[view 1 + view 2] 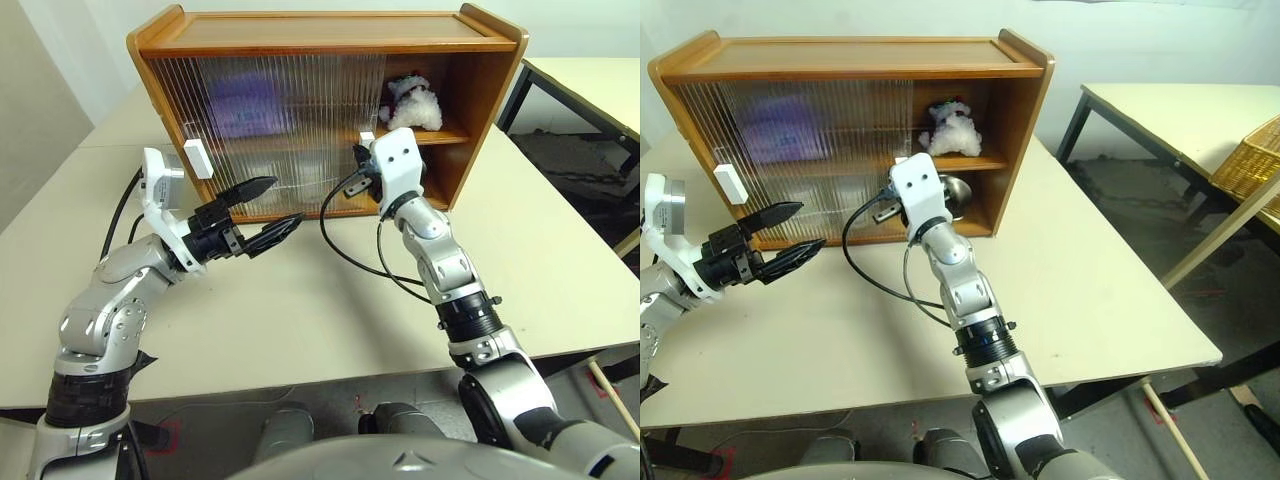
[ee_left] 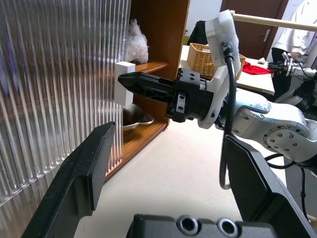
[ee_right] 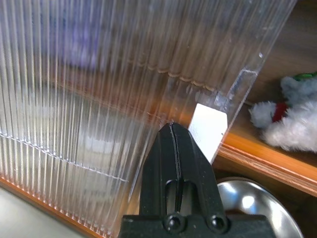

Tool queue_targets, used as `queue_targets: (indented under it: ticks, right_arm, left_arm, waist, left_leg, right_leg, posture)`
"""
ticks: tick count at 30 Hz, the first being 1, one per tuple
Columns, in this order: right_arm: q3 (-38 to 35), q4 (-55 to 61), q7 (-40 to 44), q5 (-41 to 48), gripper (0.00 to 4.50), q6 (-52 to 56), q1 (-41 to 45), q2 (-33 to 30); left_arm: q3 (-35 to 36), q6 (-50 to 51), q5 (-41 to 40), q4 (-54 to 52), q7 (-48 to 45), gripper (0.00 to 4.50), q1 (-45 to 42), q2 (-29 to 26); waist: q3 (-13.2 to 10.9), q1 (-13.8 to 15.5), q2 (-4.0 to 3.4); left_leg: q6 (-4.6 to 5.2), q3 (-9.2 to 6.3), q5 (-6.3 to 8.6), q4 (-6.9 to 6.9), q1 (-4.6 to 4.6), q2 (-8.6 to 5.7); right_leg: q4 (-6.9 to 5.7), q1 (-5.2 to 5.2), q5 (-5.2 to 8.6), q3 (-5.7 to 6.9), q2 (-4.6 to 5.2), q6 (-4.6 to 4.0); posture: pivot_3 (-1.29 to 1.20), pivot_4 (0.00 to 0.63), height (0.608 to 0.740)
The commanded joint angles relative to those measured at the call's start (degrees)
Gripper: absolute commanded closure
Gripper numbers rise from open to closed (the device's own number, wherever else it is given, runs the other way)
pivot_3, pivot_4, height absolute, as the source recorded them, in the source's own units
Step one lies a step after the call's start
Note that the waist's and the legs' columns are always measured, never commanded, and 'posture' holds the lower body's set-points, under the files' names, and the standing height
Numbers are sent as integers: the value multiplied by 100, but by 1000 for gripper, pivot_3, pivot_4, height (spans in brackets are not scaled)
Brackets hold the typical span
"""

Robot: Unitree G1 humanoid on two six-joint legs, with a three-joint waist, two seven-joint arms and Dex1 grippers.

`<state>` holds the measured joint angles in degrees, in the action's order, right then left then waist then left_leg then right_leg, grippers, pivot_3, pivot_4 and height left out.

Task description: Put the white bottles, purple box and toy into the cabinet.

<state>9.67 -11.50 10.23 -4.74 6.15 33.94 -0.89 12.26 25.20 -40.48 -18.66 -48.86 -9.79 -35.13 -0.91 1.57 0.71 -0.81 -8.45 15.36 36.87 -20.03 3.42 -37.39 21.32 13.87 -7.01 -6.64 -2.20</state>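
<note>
The cabinet stands at the back of the table, its ribbed doors covering the left and middle. In the open right end the toy sits on the upper shelf. The purple box is a lavender blur behind the door on that shelf. The white bottles are hidden. My right gripper is shut, and its tip rests against the door's white handle at the door's edge. Out in front of the doors, above the table, my left gripper hangs open and holds nothing.
A steel bowl lies on the lower shelf in the open end. A second white handle is on the left door. To the right stands another table with a wicker basket.
</note>
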Motion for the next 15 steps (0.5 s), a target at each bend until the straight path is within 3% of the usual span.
queue_targets:
  ticks: [1, 15]
  right_arm:
    - [-235, 41, -256, -88, 4486, 149, -23, -123]
    - [-833, 169, -1021, 25, 4486, 424, -26, -250]
  left_arm:
    - [-76, 0, 40, 49, -36, 0, -39, 4]
    - [-128, 0, 62, 98, -39, 0, -124, 33]
  waist:
    - [0, 3, 0]
    - [0, -1, 1]
  left_leg:
    - [1, 0, -1, 0, 0, -1]
    - [3, -1, -3, 1, -2, -6]
  right_leg:
    - [0, -1, 0, 0, 0, 0]
    - [0, -1, 1, -3, 0, -7]
  posture:
    - [43, 0, 740]
    - [29, 0, 740]
